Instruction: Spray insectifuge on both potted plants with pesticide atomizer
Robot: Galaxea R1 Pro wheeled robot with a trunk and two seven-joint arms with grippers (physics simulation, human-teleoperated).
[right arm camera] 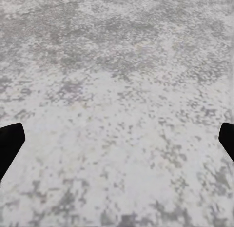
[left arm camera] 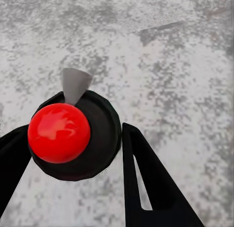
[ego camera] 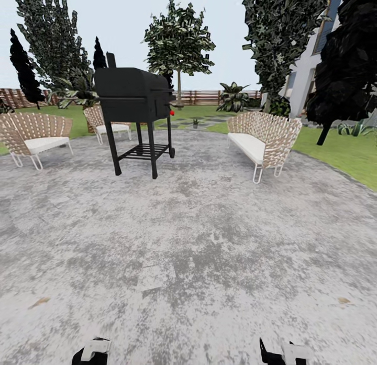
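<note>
I stand on the garden's round grey stone patio (ego camera: 188, 234), with lawn (ego camera: 340, 150) and a brown slat fence (ego camera: 209, 97) beyond. The pesticide atomizer is in my left gripper. A low rosette of pointed green leaves (ego camera: 352, 128) sits on the lawn at far right, and a small potted plant (ego camera: 195, 122) stands far ahead by the stepping stones. My left gripper (ego camera: 93, 352) (left arm camera: 73, 132) is closed on the atomizer, a red dome on a black disc (left arm camera: 59, 133). My right gripper (ego camera: 283, 353) (right arm camera: 117, 139) hangs open over bare stone.
A black grill (ego camera: 135, 106) on legs stands ahead left. Wicker seats with white cushions ring the patio: a sofa (ego camera: 264, 137) at right, chairs (ego camera: 34, 134) (ego camera: 107, 123) at left. Tall trees (ego camera: 178, 40) and dark bushes (ego camera: 345, 66) line the edges; a white house wall (ego camera: 306, 77) stands at right.
</note>
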